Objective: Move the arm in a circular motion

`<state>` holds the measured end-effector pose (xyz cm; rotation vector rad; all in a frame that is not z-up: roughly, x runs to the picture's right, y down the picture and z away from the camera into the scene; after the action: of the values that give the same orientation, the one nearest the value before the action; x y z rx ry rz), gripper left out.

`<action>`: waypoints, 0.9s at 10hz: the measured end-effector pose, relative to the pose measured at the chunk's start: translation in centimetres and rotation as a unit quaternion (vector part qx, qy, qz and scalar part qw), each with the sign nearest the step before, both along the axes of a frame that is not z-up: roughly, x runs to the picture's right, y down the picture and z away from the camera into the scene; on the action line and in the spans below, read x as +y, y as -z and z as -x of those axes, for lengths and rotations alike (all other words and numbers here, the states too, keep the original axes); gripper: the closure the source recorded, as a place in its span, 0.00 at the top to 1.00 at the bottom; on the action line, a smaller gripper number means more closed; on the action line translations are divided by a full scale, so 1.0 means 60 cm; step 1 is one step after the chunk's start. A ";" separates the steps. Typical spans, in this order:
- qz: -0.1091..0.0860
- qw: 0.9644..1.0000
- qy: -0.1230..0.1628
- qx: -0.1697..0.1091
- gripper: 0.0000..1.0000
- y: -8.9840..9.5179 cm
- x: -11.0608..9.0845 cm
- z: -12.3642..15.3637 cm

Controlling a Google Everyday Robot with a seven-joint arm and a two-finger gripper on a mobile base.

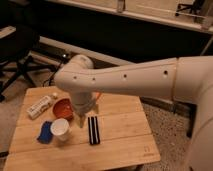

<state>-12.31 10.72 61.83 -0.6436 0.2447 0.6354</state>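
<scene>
Reaching over the counter (125, 147), the arm (125, 77) hangs its claw (86, 111) just beside the bowl (62, 106), black strip (93, 131) near; it is part open.

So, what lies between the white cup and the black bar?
Only bare table, in the camera view; the hand hangs farther back, right of the red bowl.
</scene>
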 end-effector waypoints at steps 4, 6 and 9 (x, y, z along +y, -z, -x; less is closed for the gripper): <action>-0.098 0.993 -0.021 -0.057 0.65 -0.069 -0.186 0.175; -0.143 0.988 -0.053 -0.007 0.65 -0.178 -0.295 0.143; -0.147 0.975 -0.126 0.109 0.65 -0.309 -0.366 -0.041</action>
<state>-9.85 -11.21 80.34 -0.3208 0.2683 0.9684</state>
